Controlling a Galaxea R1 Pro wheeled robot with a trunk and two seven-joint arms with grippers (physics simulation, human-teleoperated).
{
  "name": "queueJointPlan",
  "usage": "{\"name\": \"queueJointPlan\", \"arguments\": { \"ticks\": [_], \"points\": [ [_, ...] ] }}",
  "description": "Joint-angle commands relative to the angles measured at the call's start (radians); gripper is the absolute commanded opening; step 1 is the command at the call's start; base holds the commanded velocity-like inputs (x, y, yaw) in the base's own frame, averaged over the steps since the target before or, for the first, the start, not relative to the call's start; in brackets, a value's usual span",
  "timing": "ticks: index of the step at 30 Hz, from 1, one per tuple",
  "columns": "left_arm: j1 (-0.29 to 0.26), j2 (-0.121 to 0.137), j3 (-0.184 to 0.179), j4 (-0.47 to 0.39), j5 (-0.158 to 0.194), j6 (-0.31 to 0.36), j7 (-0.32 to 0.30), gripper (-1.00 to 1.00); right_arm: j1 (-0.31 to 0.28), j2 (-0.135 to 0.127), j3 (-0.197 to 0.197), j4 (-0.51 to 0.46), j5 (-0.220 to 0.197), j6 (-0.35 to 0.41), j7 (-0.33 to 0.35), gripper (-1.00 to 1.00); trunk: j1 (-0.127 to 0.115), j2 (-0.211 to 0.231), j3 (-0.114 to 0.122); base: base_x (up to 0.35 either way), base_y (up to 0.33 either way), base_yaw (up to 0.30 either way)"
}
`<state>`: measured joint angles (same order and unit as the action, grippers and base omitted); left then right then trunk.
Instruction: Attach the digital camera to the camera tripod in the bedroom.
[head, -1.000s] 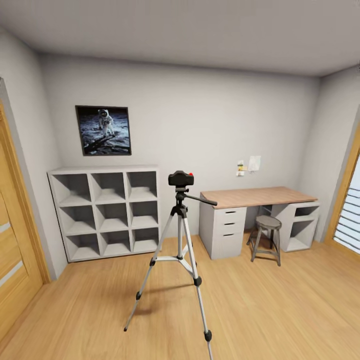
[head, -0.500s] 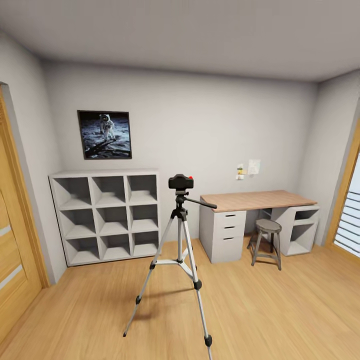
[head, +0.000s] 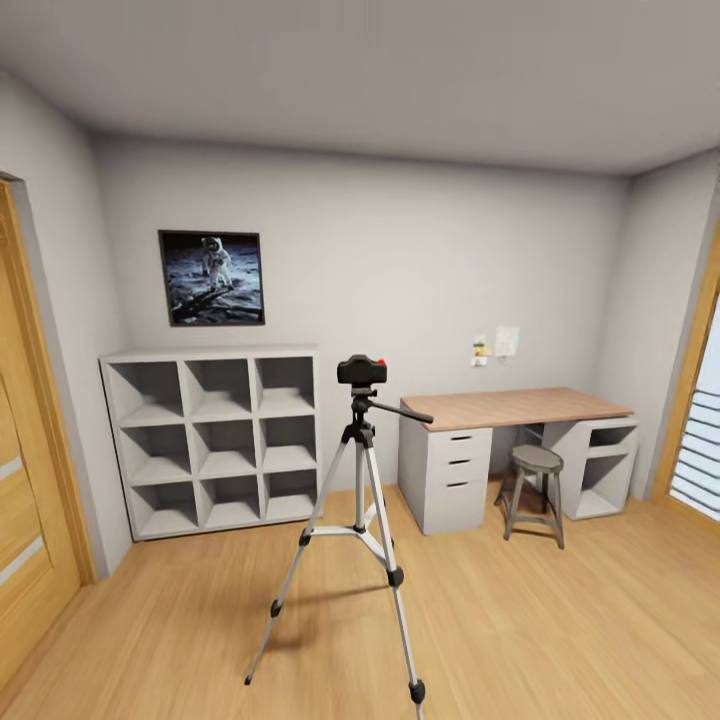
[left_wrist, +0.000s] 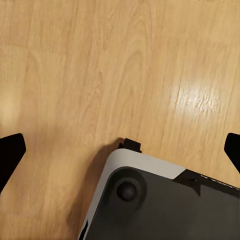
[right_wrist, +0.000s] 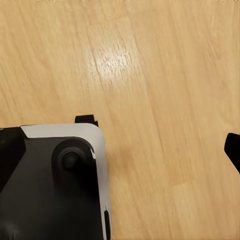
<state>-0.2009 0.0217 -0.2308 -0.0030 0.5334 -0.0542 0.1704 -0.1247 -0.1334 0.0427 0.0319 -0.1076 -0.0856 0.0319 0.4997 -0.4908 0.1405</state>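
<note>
the camera (head: 361, 370) sits on top of the tripod (head: 361, 520), which stands mid-floor (head: 560, 620) in front of the shelves (head: 215, 440) and just beside the surface (head: 510, 407). judging by this, the attaching looks done and nothing more is called for beyond a check that it sits square. the left gripper (left_wrist: 120, 150) shows fingertips spread wide, holding nothing; the right gripper's state i cannot tell. both wrists look down at floor and the robot's base (right_wrist: 50, 190).
</note>
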Motion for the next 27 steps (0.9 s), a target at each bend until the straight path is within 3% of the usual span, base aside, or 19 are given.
{"name": "queueJointPlan", "arguments": {
  "ticks": [1,27],
  "points": [
    [0.0,0.0,-0.008,0.0,0.007,-0.001,0.003,1.0,-0.001,0.0,0.005,0.003,-0.011,-0.006,0.003,1.0,0.0,0.0,0.001,0.0,0.0,0.0],
    [0.0,0.008,-0.011,-0.02,0.003,-0.001,0.003,1.0,-0.001,0.005,0.009,0.002,0.002,0.001,0.006,1.0,0.0,0.0,0.009,0.0,0.0,0.0]
  ]
}}
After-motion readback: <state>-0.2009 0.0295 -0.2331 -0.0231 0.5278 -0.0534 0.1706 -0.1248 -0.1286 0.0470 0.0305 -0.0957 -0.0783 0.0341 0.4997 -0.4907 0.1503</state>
